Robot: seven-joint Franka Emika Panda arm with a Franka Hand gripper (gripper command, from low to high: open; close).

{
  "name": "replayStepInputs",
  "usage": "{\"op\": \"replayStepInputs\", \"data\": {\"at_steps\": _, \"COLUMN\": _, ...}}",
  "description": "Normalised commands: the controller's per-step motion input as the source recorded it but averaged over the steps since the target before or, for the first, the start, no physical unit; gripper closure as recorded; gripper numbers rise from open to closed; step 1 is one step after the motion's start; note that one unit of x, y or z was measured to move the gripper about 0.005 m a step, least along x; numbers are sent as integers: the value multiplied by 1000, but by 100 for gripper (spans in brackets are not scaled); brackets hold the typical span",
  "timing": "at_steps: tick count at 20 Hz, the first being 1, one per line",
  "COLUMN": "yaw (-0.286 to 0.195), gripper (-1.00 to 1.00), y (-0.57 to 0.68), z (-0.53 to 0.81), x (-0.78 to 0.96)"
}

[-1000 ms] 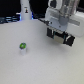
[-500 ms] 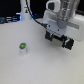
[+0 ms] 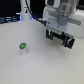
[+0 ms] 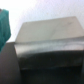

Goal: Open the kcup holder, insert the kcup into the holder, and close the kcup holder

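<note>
The kcup (image 3: 22, 46), a small pale pod with a green top, stands alone on the white table at the exterior view's left. The black kcup holder (image 3: 69, 42) sits at the exterior view's right, largely hidden by the arm. My gripper (image 3: 56, 34) hangs right over the holder, far from the kcup. Its dark fingers merge with the black box, so I cannot tell their state. In the wrist view the holder (image 4: 47, 45) fills the picture as a blurred dark grey box, seen very close.
The white table (image 3: 30, 65) spreads across the exterior view. Dark clutter and a white upright (image 3: 25, 12) stand along the far edge. A teal shape (image 4: 4, 27) shows at the edge of the wrist view.
The arm has risen a little, up off the holder. The kcup has not moved.
</note>
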Motion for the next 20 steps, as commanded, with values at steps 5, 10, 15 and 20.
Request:
{"op": "replayStepInputs", "data": {"at_steps": 5, "yaw": -195, "gripper": -100, "y": -545, "z": 343, "x": -78}}
{"op": "replayStepInputs", "data": {"at_steps": 10, "yaw": -225, "gripper": -100, "y": -496, "z": 224, "x": -209}}
{"op": "replayStepInputs", "data": {"at_steps": 15, "yaw": -234, "gripper": -100, "y": -454, "z": 127, "x": -303}}
{"op": "replayStepInputs", "data": {"at_steps": 20, "yaw": -235, "gripper": -100, "y": -437, "z": 19, "x": -373}}
